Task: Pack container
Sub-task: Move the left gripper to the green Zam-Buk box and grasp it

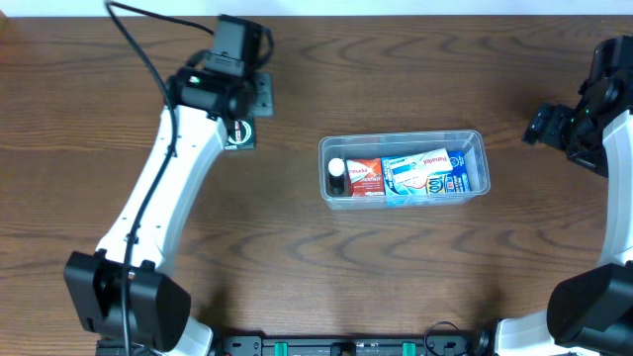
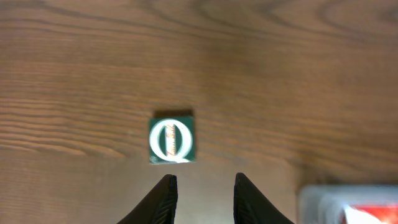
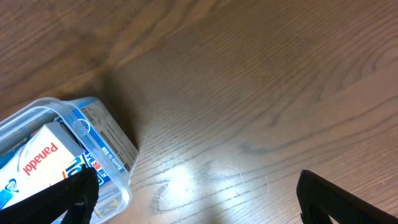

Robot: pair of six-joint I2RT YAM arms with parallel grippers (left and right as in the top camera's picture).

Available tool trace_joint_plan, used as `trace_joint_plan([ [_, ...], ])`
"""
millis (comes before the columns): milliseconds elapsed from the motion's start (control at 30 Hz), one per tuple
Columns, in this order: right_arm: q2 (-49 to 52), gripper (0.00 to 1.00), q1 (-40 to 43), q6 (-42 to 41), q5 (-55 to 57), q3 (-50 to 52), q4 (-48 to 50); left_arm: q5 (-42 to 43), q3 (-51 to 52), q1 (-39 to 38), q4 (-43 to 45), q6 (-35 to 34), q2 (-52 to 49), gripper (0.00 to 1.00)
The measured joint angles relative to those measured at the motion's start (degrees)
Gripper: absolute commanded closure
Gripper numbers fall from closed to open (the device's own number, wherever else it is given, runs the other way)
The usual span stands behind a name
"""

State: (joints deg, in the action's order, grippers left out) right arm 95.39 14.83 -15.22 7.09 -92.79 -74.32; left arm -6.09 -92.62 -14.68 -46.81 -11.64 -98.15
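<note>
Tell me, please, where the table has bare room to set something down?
Bare wood lies between the green box and the container, between the container and the right arm, and on its near side, beside the left arm. The container itself is crowded.

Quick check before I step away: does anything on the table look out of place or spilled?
Only the small green box, lying on the table left of the container, just ahead of the open left hand, not packed. Nothing looks spilled or damaged.
</note>
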Motion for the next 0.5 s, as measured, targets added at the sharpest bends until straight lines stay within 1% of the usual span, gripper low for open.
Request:
trace_joint_plan([
  [33,0.0,0.01,0.0,0.0,0.02,0.0,-0.02,0.02,0.02,0.61,0.42,-0.09,-0.31,0.41],
  [67,0.0,0.01,0.0,0.0,0.0,0.0,0.02,0.02,0.0,1.31,1.01,-0.07,-0.92,0.36],
  [133,0.0,0.01,0.0,0.0,0.02,0.0,0.02,0.07,0.0,2.4,1.97,-0.26,-2.23,0.32],
  [267,0.0,0.01,0.0,0.0,0.02,0.0,0.0,0.07,0.0,3.89,2.34,-0.02,-6.08,0.15],
  [400,0.0,0.01,0.0,0.0,0.0,0.0,0.02,0.07,0.0,4.83,2.32,-0.48,-10.67,0.07],
  [500,0.0,0.01,0.0,0.0,0.0,0.0,0.02,0.07,0.0,5.22,2.34,-1.14,-13.46,0.03],
])
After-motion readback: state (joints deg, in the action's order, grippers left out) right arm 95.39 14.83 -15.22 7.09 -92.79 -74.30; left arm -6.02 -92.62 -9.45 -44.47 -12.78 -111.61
